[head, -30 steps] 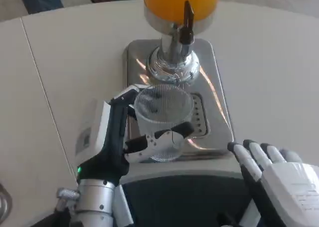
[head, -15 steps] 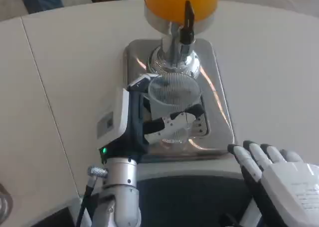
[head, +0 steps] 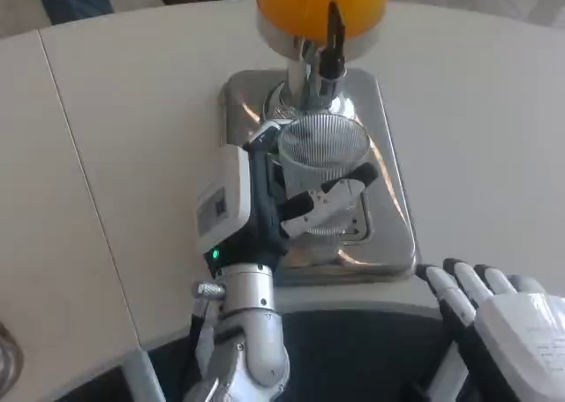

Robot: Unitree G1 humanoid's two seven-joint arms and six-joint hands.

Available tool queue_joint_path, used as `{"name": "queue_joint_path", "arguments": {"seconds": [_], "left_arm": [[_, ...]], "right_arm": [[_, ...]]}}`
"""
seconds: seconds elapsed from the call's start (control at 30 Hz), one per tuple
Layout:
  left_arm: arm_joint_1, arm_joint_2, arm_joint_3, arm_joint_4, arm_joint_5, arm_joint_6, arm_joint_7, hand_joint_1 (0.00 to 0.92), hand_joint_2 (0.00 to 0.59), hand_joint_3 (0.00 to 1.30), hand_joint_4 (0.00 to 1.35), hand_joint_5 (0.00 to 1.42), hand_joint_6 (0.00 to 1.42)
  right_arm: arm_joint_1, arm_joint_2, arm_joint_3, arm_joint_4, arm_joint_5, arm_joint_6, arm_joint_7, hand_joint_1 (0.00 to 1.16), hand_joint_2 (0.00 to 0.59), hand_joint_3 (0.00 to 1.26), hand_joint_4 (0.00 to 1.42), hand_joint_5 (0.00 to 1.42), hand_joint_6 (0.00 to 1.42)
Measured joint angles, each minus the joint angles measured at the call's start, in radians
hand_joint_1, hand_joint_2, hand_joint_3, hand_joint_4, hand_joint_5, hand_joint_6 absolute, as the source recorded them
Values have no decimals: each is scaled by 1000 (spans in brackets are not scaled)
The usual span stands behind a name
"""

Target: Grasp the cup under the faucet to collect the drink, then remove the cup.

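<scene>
A clear ribbed cup (head: 324, 159) stands over the steel drip tray (head: 388, 199), just below the black-handled faucet (head: 333, 40) of the orange juice dispenser (head: 322, 0). My left hand (head: 265, 199) grips the cup from its left side, with fingers wrapped round its lower front. The cup looks empty. My right hand (head: 494, 318) rests at the table's front right edge, fingers apart, holding nothing.
The dispenser's chrome base (head: 305, 110) rises behind the cup. White table (head: 132, 110) spreads on both sides, with a seam running down the left. A dark gap lies below the table's front edge.
My left hand has carried the cup away from me and slightly right, from the tray's front to under the faucet. The right hand has hardly moved.
</scene>
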Motion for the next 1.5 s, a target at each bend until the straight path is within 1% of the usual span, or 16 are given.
{"name": "queue_joint_path", "arguments": {"seconds": [0.13, 0.2, 0.23, 0.33, 0.4, 0.47, 0.5, 0.53, 0.57, 0.67, 0.77, 0.87, 1.2, 1.37, 1.43, 1.5], "left_arm": [[-9, -7, -3, 15, -17, 0, 19, 535, 27, 829, 947, 1234, 1424], [-18, -10, -6, 30, -18, 0, 29, 516, 22, 770, 863, 1178, 1424], [-20, -10, -7, 32, -19, 0, 29, 505, 19, 731, 800, 1141, 1424], [-25, -10, -13, 40, -19, -1, 34, 403, 50, 526, 391, 908, 1326], [-25, -10, -21, 41, -19, -2, 36, 319, 60, 310, 162, 715, 1192], [-25, -8, -33, 41, -19, -3, 37, 278, 49, 169, 33, 528, 915], [-25, -7, -38, 41, -19, -3, 37, 258, 47, 129, 7, 442, 773], [-25, -7, -40, 41, -19, -4, 37, 245, 38, 85, 1, 350, 617], [-25, -2, -43, 39, -19, -13, 38, 232, 40, 50, 0, 287, 518], [-25, 7, -48, 37, -20, -27, 37, 227, 39, 11, 0, 213, 384], [-24, 19, -52, 23, -20, -40, 35, 219, 35, 0, 0, 192, 344], [-24, 28, -56, 8, -21, -47, 25, 170, 19, 0, 0, 139, 304], [-4, 72, -37, -43, -59, -96, -22, 124, 29, 0, 0, 132, 296], [28, 126, -7, -98, -69, -118, -54, 100, 38, 0, 0, 154, 319], [66, 168, 18, -146, -95, -132, -90, 89, 41, 0, 0, 167, 325], [84, 187, 35, -168, -103, -133, -105, 89, 48, 0, 0, 174, 327]], "right_arm": [[-10, 2, -11, 0, 2, 11, 21, 551, 404, 48, 0, 0, 1], [-14, 3, -17, 0, 6, 12, 26, 551, 404, 47, 0, 0, 2], [-14, 3, -18, 0, 7, 13, 26, 551, 404, 46, 0, 0, 2], [-14, 3, -28, 0, 17, 16, 27, 551, 404, 45, 0, 0, 2], [-13, 3, -36, 0, 28, 20, 27, 554, 401, 47, 0, 0, 2], [-11, 4, -45, 0, 35, 20, 27, 556, 399, 49, 0, 0, 2], [-11, 4, -49, 0, 38, 20, 27, 557, 398, 50, 0, 0, 2], [-10, 4, -51, 0, 41, 20, 27, 557, 397, 51, 0, 0, 2], [-9, 5, -54, 0, 47, 20, 27, 558, 397, 51, 0, 0, 2], [-8, 5, -58, 0, 52, 20, 27, 571, 379, 54, 0, 0, 2], [-6, 6, -57, 0, 52, 20, 27, 574, 378, 54, 0, 0, 8], [-2, 7, -50, 0, 51, 20, 26, 600, 373, 54, 0, 0, 18], [-9, 6, -34, 0, 37, 23, 27, 624, 367, 54, 0, 0, 17], [-15, 4, -24, 2, 36, 32, 25, 623, 371, 54, 0, 0, 17], [-21, 2, -22, 2, 44, 35, 13, 623, 372, 54, 0, 0, 17], [-25, 1, -20, 2, 45, 35, 4, 623, 372, 54, 0, 0, 17]]}}
